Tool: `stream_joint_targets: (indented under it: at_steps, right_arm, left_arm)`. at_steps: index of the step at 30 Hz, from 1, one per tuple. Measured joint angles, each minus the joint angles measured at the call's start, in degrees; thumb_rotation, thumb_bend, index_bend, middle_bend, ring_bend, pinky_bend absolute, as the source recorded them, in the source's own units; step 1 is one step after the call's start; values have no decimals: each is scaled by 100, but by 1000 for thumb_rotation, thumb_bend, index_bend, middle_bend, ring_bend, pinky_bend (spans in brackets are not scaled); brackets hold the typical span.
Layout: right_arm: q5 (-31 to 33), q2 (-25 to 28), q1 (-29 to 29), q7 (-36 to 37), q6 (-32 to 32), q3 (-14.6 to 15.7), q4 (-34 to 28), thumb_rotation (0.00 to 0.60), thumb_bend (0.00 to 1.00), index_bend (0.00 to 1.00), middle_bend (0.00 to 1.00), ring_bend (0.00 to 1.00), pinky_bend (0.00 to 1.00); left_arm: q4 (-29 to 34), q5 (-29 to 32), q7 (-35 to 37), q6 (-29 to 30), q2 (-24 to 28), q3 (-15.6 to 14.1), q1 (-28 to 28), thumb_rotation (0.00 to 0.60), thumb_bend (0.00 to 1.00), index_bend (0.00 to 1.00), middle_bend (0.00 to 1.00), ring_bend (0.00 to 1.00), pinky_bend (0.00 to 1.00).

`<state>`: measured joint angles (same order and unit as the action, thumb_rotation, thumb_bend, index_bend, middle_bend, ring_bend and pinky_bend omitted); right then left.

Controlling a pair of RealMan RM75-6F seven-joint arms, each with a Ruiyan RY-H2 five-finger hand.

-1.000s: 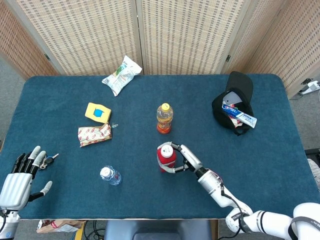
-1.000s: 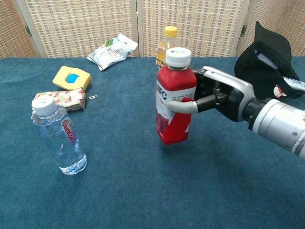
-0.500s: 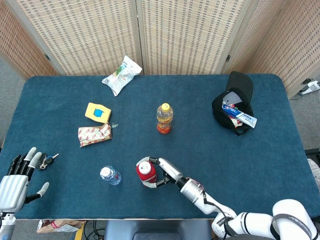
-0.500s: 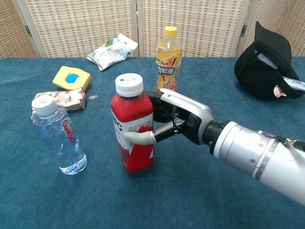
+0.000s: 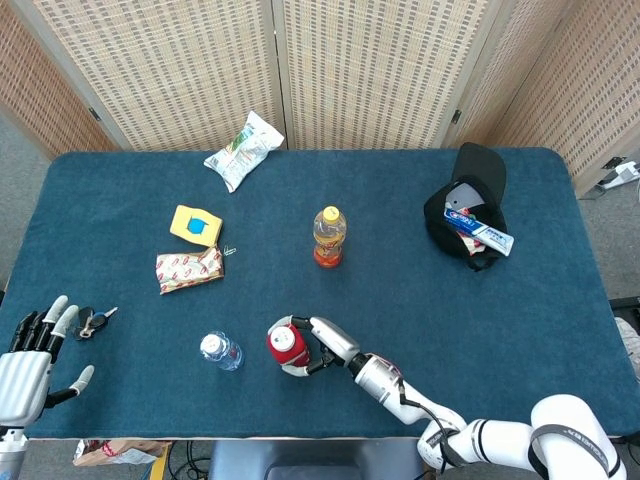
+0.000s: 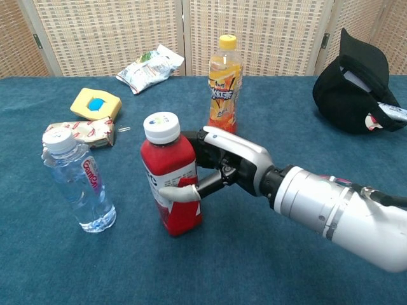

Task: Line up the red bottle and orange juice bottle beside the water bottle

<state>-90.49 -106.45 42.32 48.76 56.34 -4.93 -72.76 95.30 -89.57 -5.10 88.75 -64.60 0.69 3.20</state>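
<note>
**Red bottle gripped upright near the water bottle**

Right hand (image 6: 219, 168) wrapped around the red bottle (image 6: 170, 184), thumb across the front label, other fingers behind the body. Bottle upright with white cap on, base at the blue table cloth (image 6: 127, 267); contact with the cloth hard to tell. Just to the right of the water bottle (image 6: 76, 184), a gap between them, not touching. Water bottle clear, upright, white cap, near the front edge of the table. Orange juice bottle (image 6: 224, 86) upright farther back with yellow cap, well apart from the other two, behind the right hand in the chest view.

Left hand (image 5: 30, 355) at the front left corner, fingers spread, holding nothing, a small set of keys (image 5: 95, 322) just beside its fingertips. Elsewhere on the cloth: a yellow sponge box (image 5: 195, 225), a red-and-white snack packet (image 5: 188, 268) beside it, a green-and-white crisp bag (image 5: 243, 150) at the back, a black cap (image 5: 470, 205) at the right with a toothpaste tube (image 5: 480, 232) resting on it
</note>
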Motion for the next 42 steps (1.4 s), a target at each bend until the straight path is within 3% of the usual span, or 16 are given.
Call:
stream_joint_targets:
  at_steps: [6,10,14,17,29,42]
  right_arm:
    - [-13,-64,77,3,-24,36,89,600,341,478,333,257,293]
    - [-34,-52,97,0,-6,70,103,600,252,331,237,180,248]
    - [-76,24,108,30,21,121,57,600,162,103,101,74,162]
    - [-107,93,96,50,109,138,-12,600,150,21,49,38,132]
    - [-139,847,-234,-298,764,163,-666,600,148,0,47,24,114]
    - [452,1992,-1086,-1455,1506,123,-1607,600,111,0,62,24,114]
  left_arm:
    - [-26,15,31,17,5,8,-18,600,240,0,0,0,0]
    - [-47,13,51,6,3,8,-17,600,240,0,0,0,0]
    - [-58,7,58,-6,-13,13,-8,600,241,0,0,0,0]
    - [-56,1,41,-15,-17,17,0,600,241,0,0,0,0]
    - [28,-31,-74,-64,-16,31,48,600,240,0,0,0,0]
    - [11,-24,-143,-233,-143,35,154,600,240,0,0,0,0]
